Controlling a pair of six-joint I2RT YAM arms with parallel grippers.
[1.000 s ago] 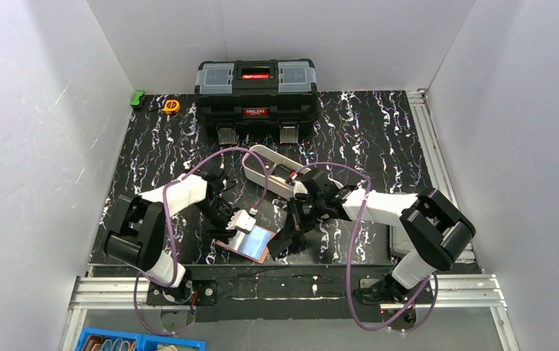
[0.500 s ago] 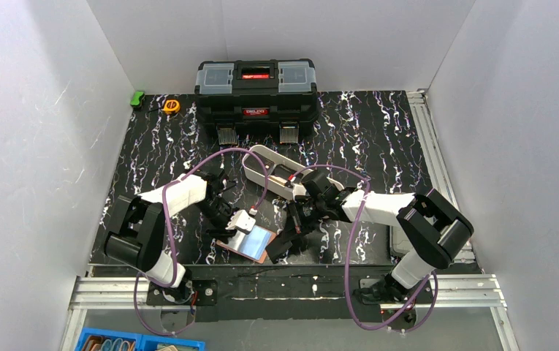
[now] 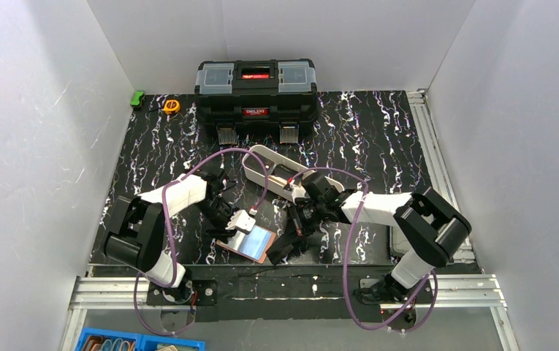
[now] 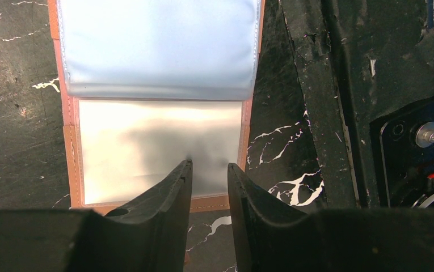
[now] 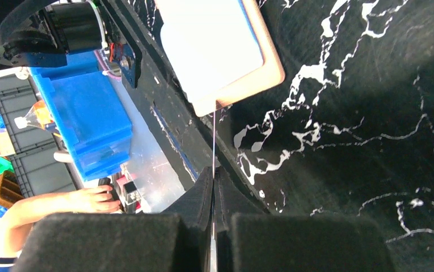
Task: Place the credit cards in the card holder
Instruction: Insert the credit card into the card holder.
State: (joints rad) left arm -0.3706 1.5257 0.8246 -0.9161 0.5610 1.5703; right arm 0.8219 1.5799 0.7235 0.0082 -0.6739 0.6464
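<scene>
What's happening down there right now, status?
Left gripper slightly open, tips over open wallet. Right gripper shut on card, edge-on, tip at wallet's rim, not in yet. Nothing seen between them.

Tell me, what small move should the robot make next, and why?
Probably ease the right hand forward, sliding the card it pinches edge-on toward the open card holder. The card's tip sits beside the holder's corner, and the left hand sits at its clear pocket.
</scene>
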